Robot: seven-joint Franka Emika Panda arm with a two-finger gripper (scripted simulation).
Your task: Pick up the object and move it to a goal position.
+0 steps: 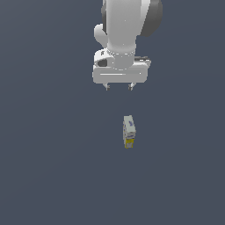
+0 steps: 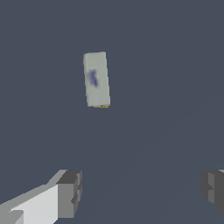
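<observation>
Gripper [image 1: 118,87] spread wide, empty, box [image 1: 128,131] lying well ahead of it on the bench [image 1: 52,167]: descending without first centring risks a fingertip [image 2: 69,192] clipping and tipping it.

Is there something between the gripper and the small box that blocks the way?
Nothing visible does. The open gripper hangs apart from the box, and only bare dark floor shows between the fingers and it.

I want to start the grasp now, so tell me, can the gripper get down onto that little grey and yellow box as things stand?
Probably yes. The gripper is open and empty, the small box lies alone on the dark surface, and nothing stands between them. The box looks narrower than the gap between the fingers.
</observation>
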